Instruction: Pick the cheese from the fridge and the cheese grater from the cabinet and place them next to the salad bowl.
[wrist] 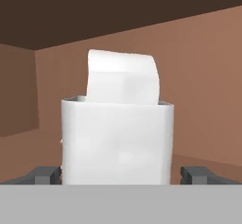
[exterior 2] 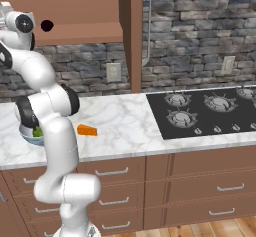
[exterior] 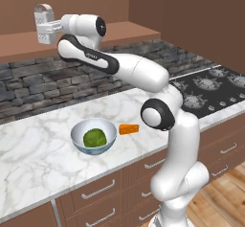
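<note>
The cheese grater [wrist: 117, 138], pale and boxy with a loop handle on top, stands on the cabinet [exterior: 19, 43] shelf ledge. It sits between my fingertips [wrist: 45, 175], close to both. My gripper [wrist: 120, 176] is open around it, and it is also at the upper left of the left base view, gripper [exterior: 44, 29] against grater [exterior: 43, 11]. The orange cheese [exterior: 128, 129] wedge lies on the marble counter just right of the salad bowl [exterior: 76, 134], which holds a green leafy ball. From the right, the cheese [exterior 2: 87, 130] shows beside the bowl [exterior 2: 31, 139], which is half hidden by my arm. The fridge is out of view.
A black stovetop [exterior: 210, 89] fills the counter's right end. A small dark ball [exterior 2: 46, 25] sits on the cabinet ledge [exterior 2: 85, 32]. A stone backsplash [exterior: 43, 82] runs behind the counter, and drawer units [exterior 2: 190, 181] with silver handles lie below it.
</note>
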